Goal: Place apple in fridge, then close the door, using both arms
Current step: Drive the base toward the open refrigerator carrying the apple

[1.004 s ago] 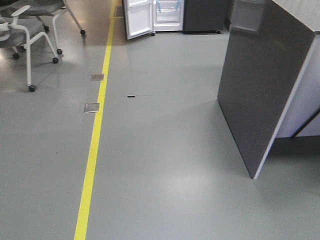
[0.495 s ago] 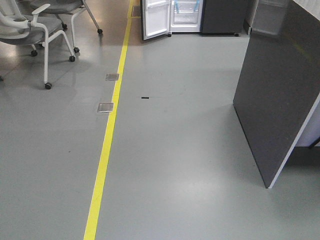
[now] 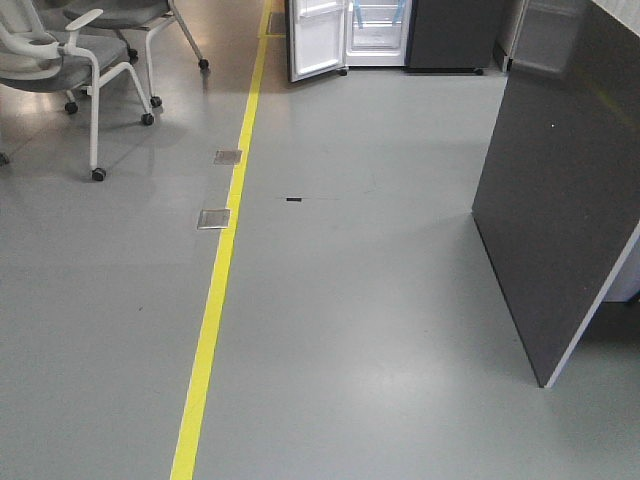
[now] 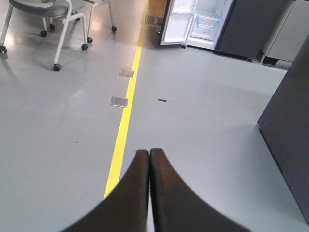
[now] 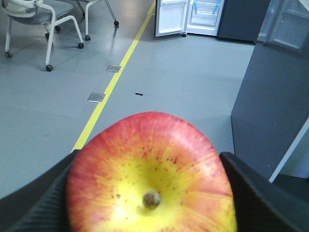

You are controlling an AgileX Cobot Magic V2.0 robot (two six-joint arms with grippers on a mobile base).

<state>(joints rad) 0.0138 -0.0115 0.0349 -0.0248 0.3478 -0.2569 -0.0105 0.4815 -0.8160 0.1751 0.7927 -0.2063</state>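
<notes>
Apple held, fridge far ahead.
Front view: the fridge stands distant, its door swung wide (white inside). Left wrist: the left gripper has its fingers pressed together, empty. Right wrist: the right gripper clamps the apple.

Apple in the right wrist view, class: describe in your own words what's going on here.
A two-arm mobile robot holds the apple clamped in its right tool. Its left tool is shut and empty. The fridge stands at the far end of the grey floor, its door swung open with the white inside showing. The robot is well short of it, so the apple is not yet inside and the door is not yet closed.
</notes>
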